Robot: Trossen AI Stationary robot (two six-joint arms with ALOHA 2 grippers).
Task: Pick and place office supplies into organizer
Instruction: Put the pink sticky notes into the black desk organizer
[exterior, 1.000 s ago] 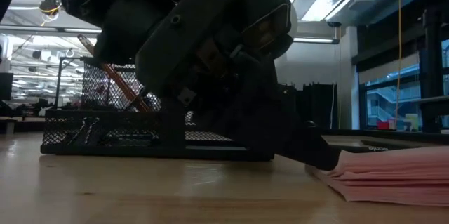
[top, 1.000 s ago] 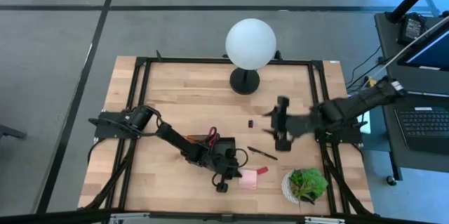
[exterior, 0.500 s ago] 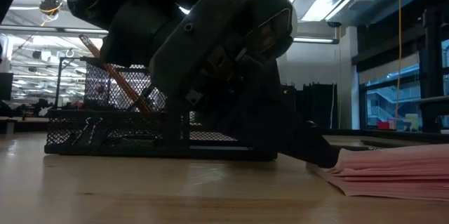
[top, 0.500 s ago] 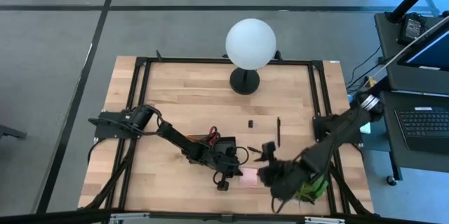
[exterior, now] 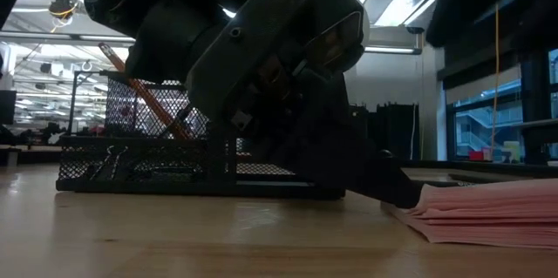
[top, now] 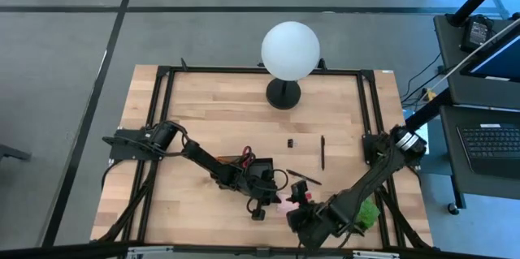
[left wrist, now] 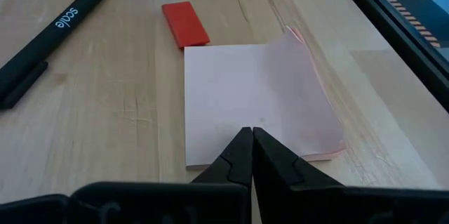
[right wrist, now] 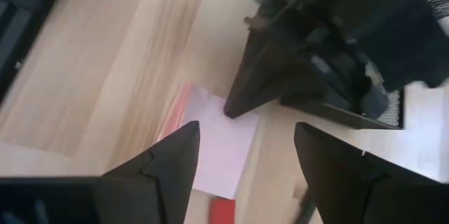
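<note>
The pink sticky-note pad [left wrist: 259,97] lies flat on the table near its near edge [top: 286,205]. My left gripper [left wrist: 245,140] is shut, with its tips at the pad. My right gripper [right wrist: 245,129] is open and hovers over the pad [right wrist: 217,140], above my left gripper [right wrist: 316,41]. The red eraser [left wrist: 185,24] and a black pen [left wrist: 56,27] lie beside the pad. The black mesh organizer [exterior: 131,160] stands behind my left arm; it holds an orange pencil [exterior: 148,95] and the red scissors [top: 244,159]. My left gripper rests its shut fingertips [left wrist: 247,134] on the pad at the edge facing the organizer [left wrist: 217,161]. In the low view the fingers slant down from the organizer's side and meet the top of the stack's edge [exterior: 418,198]. The pad lies flat on the wood.
A second black pen [top: 322,152] and a small black clip [top: 291,142] lie right of centre. The white globe lamp [top: 290,50] stands on its round base [top: 283,92] at the far edge. The green plant [top: 370,210] is partly hidden by my right arm.
My right arm has swung from right of the table's centre toward the near edge and now hangs over the pad beside my left gripper. A black pen now shows where the right gripper was. My left gripper has stayed at the pad.
</note>
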